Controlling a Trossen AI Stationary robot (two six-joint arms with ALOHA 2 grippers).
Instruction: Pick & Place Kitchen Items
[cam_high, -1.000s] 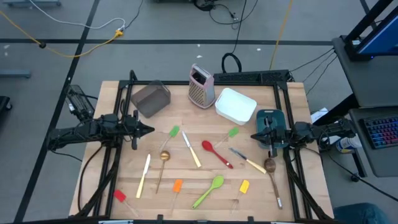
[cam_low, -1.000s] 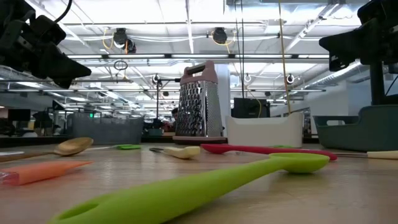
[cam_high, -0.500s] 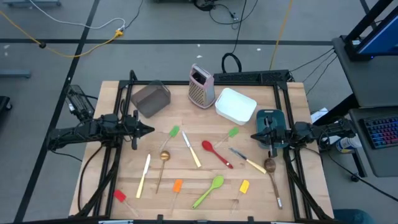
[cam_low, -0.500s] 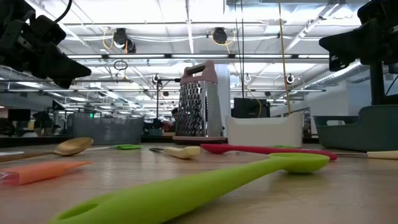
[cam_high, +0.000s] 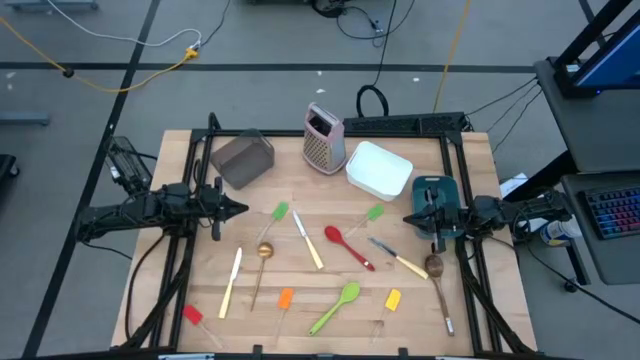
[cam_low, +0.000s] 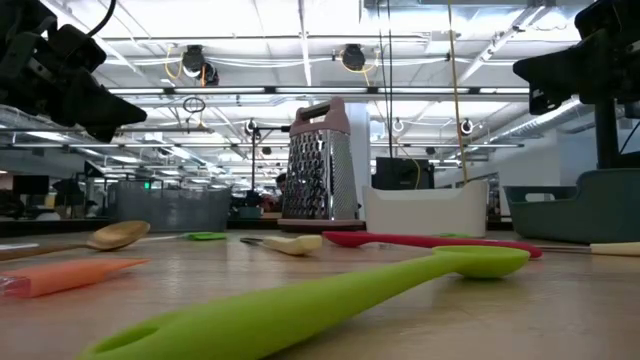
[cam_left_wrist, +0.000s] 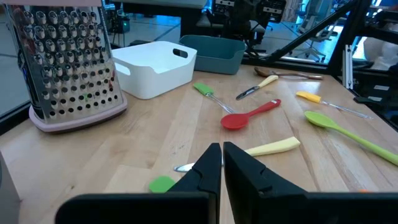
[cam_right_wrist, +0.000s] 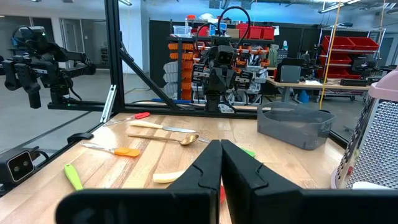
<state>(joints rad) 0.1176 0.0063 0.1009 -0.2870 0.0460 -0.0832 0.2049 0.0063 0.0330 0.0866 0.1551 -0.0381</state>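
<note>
Several slim utensils lie flat on the wooden table: a red spoon (cam_high: 347, 246), a green spoon (cam_high: 336, 306), a gold spoon (cam_high: 263, 262), three cream-handled knives (cam_high: 307, 240) (cam_high: 231, 282), green spatulas (cam_high: 278, 212) (cam_high: 374, 214), an orange spatula (cam_high: 285, 298), a yellow spatula (cam_high: 393, 300), a red spatula (cam_high: 192, 315) and a wooden spoon (cam_high: 437, 278). My left gripper (cam_high: 243, 209) hovers shut at the table's left, above the wood. My right gripper (cam_high: 407, 219) hovers shut at the table's right, over the teal container (cam_high: 436, 192). Both are empty.
A grey container (cam_high: 243, 159) stands at the far left, a metal box grater with pink trim (cam_high: 324, 138) at the far middle, and a white container (cam_high: 380, 169) beside the teal one. Black frame rails (cam_high: 190, 190) run along both side edges.
</note>
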